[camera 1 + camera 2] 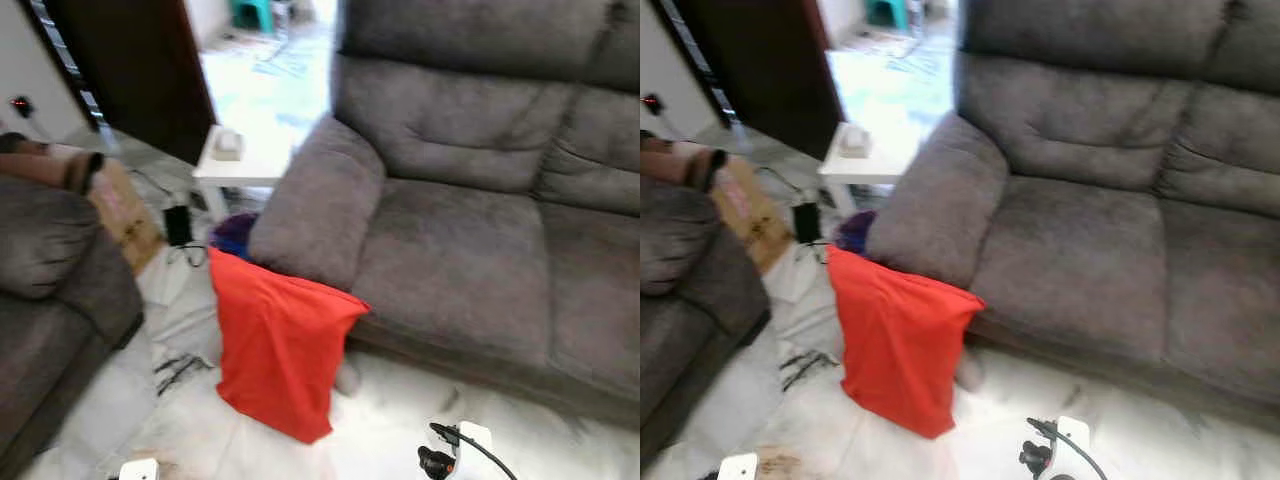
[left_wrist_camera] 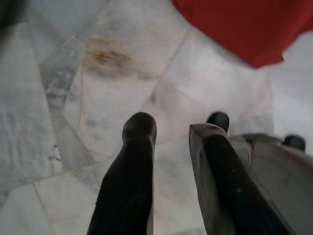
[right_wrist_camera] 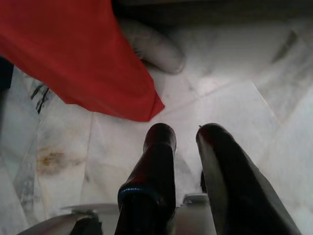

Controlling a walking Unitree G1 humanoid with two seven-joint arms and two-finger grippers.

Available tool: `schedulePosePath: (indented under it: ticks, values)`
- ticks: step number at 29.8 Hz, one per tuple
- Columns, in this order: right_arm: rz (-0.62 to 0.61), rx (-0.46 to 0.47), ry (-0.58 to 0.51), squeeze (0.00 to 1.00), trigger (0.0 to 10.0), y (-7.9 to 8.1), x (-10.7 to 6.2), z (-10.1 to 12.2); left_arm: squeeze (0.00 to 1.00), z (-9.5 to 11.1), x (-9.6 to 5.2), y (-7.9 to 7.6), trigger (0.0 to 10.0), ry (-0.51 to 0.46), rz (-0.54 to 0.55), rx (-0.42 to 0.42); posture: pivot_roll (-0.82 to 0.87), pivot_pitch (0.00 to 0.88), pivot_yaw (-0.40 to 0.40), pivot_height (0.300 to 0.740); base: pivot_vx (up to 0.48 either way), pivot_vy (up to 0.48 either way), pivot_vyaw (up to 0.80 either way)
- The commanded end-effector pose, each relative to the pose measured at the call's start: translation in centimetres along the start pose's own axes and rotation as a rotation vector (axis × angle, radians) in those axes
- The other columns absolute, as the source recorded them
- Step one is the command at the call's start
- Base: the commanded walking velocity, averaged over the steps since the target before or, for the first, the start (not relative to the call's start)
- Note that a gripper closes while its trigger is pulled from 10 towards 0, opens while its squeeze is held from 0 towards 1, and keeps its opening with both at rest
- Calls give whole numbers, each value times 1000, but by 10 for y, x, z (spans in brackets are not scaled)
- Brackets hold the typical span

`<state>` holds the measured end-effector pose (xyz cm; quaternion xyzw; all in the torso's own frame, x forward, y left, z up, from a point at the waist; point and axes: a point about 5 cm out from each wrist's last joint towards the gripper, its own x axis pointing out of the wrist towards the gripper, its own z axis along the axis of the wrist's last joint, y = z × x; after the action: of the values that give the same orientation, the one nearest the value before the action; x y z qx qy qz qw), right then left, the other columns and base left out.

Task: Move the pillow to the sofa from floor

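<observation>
Both end effectors hang low over the pale marble floor [image 2: 58, 147], nearest the cameras, each with its fingers a narrow gap apart and nothing held: the left end effector [image 2: 171, 132] and the right end effector [image 3: 185, 133]. From the left wrist view you get just the bottom corner of the red pillow [image 1: 280, 345] poking in, plus a brownish stain [image 2: 105, 58] on the tile. The right wrist view gives more of the red fabric and a rounded pale sofa foot [image 3: 154, 46] right behind it, which the head views barely resolve. Up top, the head views show the whole layout: the pillow stands on the floor, leaning against the front of the grey sofa [image 1: 470, 230] just below its armrest [image 1: 315, 205]. Its long axis runs roughly up and down, tilted a bit, top edge against the armrest and lowest corner on the floor toward the robot. Behind the armrest sits a small white side table [image 1: 245, 160] with a small object on it, and another grey sofa [image 1: 50, 280] is off to the left. Everything's a little blurry.
</observation>
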<state>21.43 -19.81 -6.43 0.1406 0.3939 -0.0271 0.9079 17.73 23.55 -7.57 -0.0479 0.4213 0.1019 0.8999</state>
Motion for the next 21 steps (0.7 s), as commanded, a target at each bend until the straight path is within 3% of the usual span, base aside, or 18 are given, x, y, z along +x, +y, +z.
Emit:
schedulePosePath:
  ticks: [1,7,21]
  values:
    - [-9,7,23,0,10000,-2,-2,-8,0,-14,-3,4,10000,46,12,-12,108,168,40,740,292,0,800]
    - [-11,13,23,0,10000,-2,-2,-8,0,-14,-3,4,10000,47,12,-12,108,167,40,740,294,0,800]
    - [-32,70,-8,0,10000,-1,-1,-7,0,-9,-2,0,10000,34,-22,13,104,160,46,740,252,0,0]
